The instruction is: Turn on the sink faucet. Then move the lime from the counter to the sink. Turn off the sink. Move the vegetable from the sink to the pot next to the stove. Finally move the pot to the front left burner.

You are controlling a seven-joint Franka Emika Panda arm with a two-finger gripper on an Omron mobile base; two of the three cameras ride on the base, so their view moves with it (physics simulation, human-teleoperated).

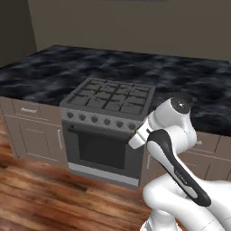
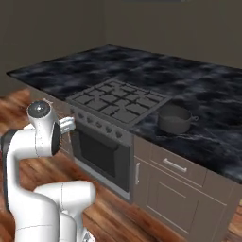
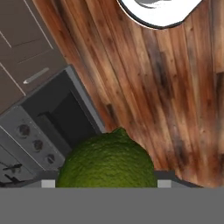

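Carrying the small round yellow-green lime (image 3: 107, 160) gripped between its fingers above the wooden floor in front of the grey steel gas stove (image 2: 116, 101), the robot must next reach the low dark grey metal pot (image 2: 176, 118) on the black marble-look worktop (image 2: 208, 101) just beside the stove and release it inside.

The arm (image 1: 173, 153) is folded low, its tool (image 3: 107, 183) (jaws spread wide) gripping the lime (image 3: 107, 162).

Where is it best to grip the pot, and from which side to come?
Probably the rim of the pot, from above: it stands upright and open on the counter, and its thin low wall would fit between open jaws.
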